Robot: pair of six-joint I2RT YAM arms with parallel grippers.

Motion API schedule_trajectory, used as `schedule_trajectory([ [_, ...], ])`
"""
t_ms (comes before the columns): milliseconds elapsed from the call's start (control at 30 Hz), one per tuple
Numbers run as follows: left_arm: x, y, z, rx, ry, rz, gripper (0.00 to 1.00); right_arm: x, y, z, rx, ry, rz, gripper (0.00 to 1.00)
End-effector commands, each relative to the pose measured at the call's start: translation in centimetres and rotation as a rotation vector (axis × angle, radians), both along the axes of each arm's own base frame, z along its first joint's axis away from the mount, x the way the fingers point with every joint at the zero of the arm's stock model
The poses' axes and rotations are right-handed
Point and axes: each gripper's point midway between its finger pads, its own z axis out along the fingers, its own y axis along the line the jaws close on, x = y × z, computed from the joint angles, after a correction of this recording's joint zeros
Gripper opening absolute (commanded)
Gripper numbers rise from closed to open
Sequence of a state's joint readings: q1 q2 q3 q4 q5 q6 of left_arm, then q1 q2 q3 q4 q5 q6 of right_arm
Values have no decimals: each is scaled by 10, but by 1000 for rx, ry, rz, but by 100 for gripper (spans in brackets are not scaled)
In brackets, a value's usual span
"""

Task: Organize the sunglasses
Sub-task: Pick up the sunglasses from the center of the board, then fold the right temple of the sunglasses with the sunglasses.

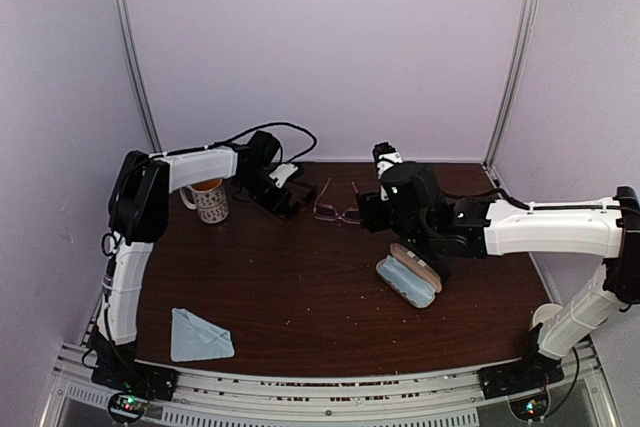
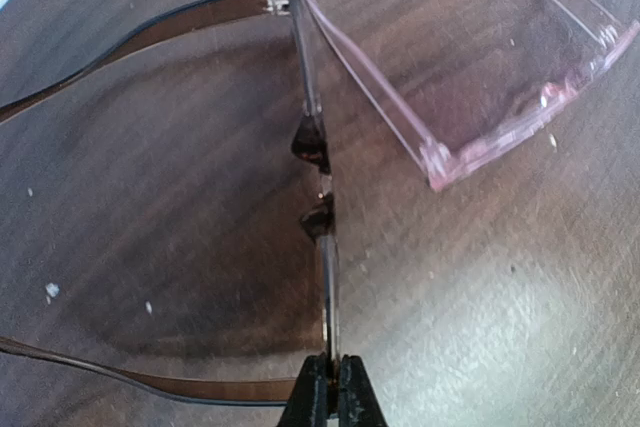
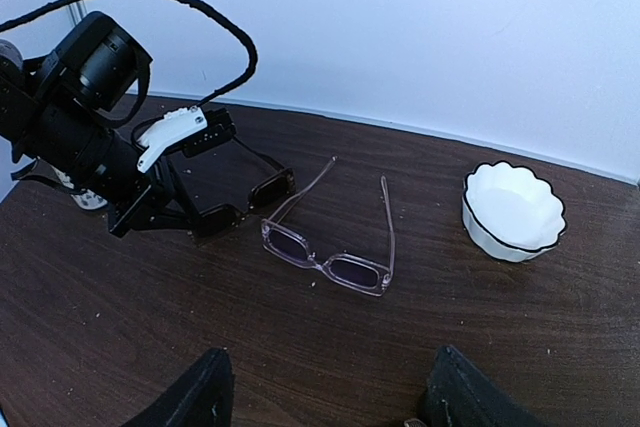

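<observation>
The dark sunglasses (image 1: pixel 283 199) lie at the back of the table with their arms unfolded. My left gripper (image 1: pixel 266 190) is shut on the top edge of their front. In the left wrist view the closed fingertips (image 2: pixel 331 392) pinch the thin dark frame (image 2: pixel 318 147). The pink dark-lens sunglasses (image 1: pixel 336 211) lie just right of them, arms open, and also show in the left wrist view (image 2: pixel 470 97) and the right wrist view (image 3: pixel 330 257). My right gripper (image 3: pixel 335 397) is open and empty, hovering high above the table. The dark pair (image 3: pixel 240 202) shows there too.
A patterned mug (image 1: pixel 210 199) stands at the back left. An open tan case with a blue lining (image 1: pixel 408 275) lies under my right arm. A folded blue cloth (image 1: pixel 200 335) lies at the front left. A white scalloped bowl (image 3: pixel 512 209) stands right of the pink pair.
</observation>
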State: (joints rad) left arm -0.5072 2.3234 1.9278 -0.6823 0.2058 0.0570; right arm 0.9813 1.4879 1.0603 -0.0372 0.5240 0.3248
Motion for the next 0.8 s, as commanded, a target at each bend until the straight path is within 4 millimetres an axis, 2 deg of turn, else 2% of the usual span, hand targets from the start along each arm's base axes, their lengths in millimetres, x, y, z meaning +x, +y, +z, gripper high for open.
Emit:
schedule_trajectory([
  [0, -6, 5, 38, -47, -48, 14, 0, 2, 3, 7, 16, -2, -2, 68],
  [467, -67, 4, 112, -74, -187, -32, 0, -2, -2, 9, 46, -15, -5, 65],
  [600, -93, 0, 131, -68, -232, -62, 0, -4, -5, 10, 57, -20, -7, 65],
  [767, -136, -10, 141, -87, -278, -121, 0, -6, -7, 13, 56, -30, -15, 66],
])
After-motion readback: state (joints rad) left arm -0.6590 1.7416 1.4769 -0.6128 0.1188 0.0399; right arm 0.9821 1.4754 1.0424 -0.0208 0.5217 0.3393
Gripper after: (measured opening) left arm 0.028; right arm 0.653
